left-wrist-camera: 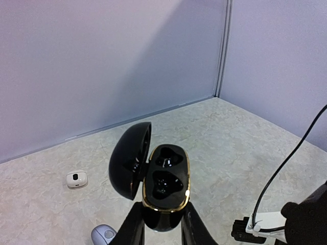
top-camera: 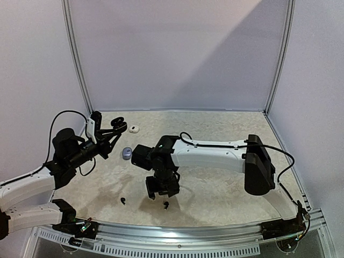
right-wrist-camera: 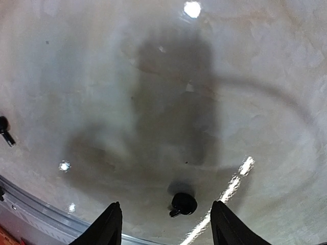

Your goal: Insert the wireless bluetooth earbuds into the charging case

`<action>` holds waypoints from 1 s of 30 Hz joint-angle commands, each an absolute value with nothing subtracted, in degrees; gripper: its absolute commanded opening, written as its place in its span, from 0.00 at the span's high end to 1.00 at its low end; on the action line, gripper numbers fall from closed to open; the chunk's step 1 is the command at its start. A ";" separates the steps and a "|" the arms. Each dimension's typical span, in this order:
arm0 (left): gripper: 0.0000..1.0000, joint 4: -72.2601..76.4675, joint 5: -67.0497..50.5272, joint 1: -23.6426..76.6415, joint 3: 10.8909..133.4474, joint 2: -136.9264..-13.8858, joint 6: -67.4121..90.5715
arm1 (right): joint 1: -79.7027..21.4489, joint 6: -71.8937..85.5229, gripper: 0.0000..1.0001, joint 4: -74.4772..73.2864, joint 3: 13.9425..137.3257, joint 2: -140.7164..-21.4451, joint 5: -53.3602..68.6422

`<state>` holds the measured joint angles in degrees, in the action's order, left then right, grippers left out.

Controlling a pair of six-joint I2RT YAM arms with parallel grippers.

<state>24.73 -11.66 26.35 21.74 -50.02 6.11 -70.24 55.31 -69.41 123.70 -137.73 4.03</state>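
The black earbud, lying on the tabletop beneath the wide-open right pincer, looks light, hard and slippery, best pinched across its round body, while the left pincer clamps the open case.

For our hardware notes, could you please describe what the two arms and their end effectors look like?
Both arms have white shell links with black joint housings; the right arm carries a bulky black elbow block. Thin black cables loop along each, one arching above the left arm. The left end effector and right end effector each have two tapered black fingers. No markings are legible.
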 commanded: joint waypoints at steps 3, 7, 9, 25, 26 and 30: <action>1.00 26.49 -12.82 25.60 20.82 -50.40 6.62 | -70.84 56.98 0.43 -75.19 127.83 -142.45 3.61; 1.00 26.63 -13.01 25.58 20.78 -50.40 6.66 | -70.87 56.19 0.46 -74.74 126.97 -144.16 3.60; 1.00 26.63 -13.07 25.59 20.73 -50.16 6.59 | -70.92 56.00 0.50 -74.93 126.83 -144.68 3.36; 1.00 26.76 -13.60 25.60 20.56 -49.66 6.52 | -72.32 55.08 0.77 -77.26 127.43 -144.73 2.69; 1.00 26.80 -13.62 25.63 20.57 -49.74 6.53 | -72.49 54.90 0.77 -77.66 127.56 -144.87 2.79; 1.00 26.81 -13.86 25.58 20.48 -49.85 6.69 | -73.20 54.16 0.77 -79.50 127.97 -145.19 3.08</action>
